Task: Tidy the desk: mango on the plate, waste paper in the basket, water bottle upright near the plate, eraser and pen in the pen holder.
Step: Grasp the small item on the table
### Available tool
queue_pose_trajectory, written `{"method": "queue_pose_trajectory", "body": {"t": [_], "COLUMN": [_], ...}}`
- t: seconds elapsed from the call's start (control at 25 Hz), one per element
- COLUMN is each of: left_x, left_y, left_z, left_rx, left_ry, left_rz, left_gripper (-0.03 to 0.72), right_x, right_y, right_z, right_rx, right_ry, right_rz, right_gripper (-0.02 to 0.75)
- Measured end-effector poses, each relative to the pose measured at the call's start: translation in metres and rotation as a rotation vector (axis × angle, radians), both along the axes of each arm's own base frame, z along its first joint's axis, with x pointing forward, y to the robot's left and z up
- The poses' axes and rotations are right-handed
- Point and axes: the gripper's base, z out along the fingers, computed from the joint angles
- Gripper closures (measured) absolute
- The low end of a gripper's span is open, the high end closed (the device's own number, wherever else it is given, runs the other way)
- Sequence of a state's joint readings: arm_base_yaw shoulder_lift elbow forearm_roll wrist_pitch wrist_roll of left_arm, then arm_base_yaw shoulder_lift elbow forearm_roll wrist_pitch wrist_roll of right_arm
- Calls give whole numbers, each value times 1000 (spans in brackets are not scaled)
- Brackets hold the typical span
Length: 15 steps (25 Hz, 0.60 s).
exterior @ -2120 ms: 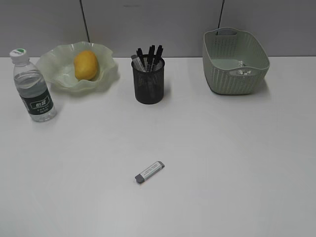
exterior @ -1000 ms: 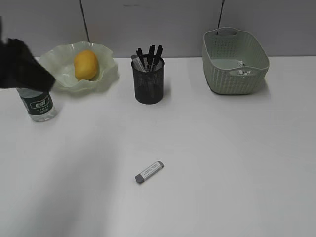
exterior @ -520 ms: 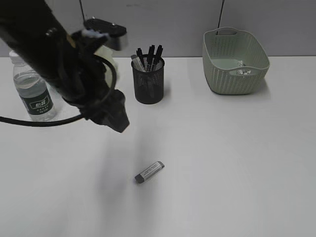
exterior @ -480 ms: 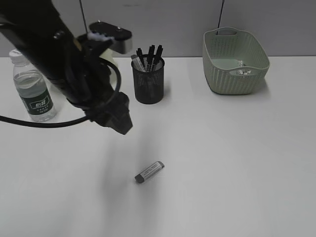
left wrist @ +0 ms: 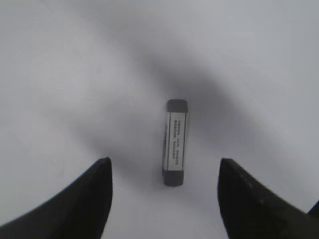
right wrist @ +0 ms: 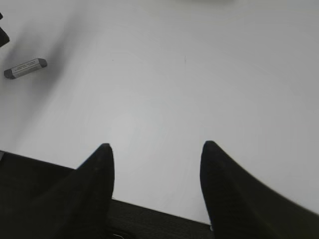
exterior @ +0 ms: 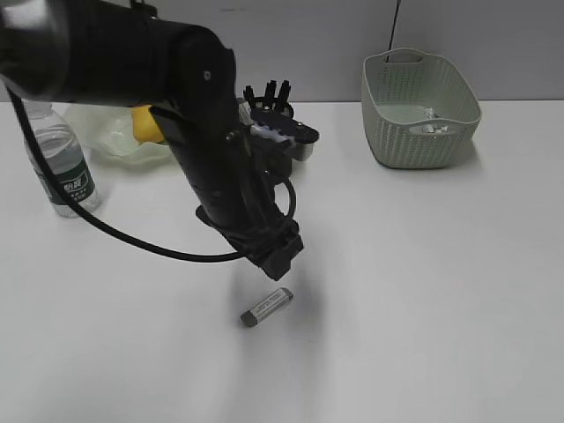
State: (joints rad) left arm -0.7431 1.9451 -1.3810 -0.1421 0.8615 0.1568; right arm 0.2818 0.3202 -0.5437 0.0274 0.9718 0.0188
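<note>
A grey-and-white eraser lies flat on the white desk. My left gripper hangs open just above its near end, one finger on each side and neither touching it. The right gripper stands open and empty over the desk's front edge, out of the exterior view. The mango lies on the green plate. The water bottle stands upright left of the plate. Pens poke out of the pen holder, which the arm hides. Waste paper lies in the basket.
The left arm reaches from the upper left across the plate and pen holder. The dark front edge of the desk shows below the right gripper.
The left arm has swung in from the left and come down over the eraser. It now covers the pen holder and part of the plate. The eraser has not moved.
</note>
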Motion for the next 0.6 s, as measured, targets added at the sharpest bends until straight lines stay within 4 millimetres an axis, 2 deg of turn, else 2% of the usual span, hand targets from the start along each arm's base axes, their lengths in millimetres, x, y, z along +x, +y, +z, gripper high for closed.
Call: {"method": "queue_pose_trajectory", "body": {"t": [0.2, 0.36, 0.6], "left_x": [0, -1, -3], "left_y": [-19, -24, -33], "left_z": [-22, -40, -55], "left_rx": [81, 129, 160], "left_ry": [-23, -11, -4], "left_rz": [-24, -20, -20], "left_gripper": [183, 184, 186], "right_x": [0, 0, 0], "right_y": [0, 0, 0], "right_z": [0, 0, 0], "right_rx": [0, 0, -1], "right_ry": [-1, -1, -1], "right_rz": [0, 0, 0], "right_gripper": [294, 294, 295]}}
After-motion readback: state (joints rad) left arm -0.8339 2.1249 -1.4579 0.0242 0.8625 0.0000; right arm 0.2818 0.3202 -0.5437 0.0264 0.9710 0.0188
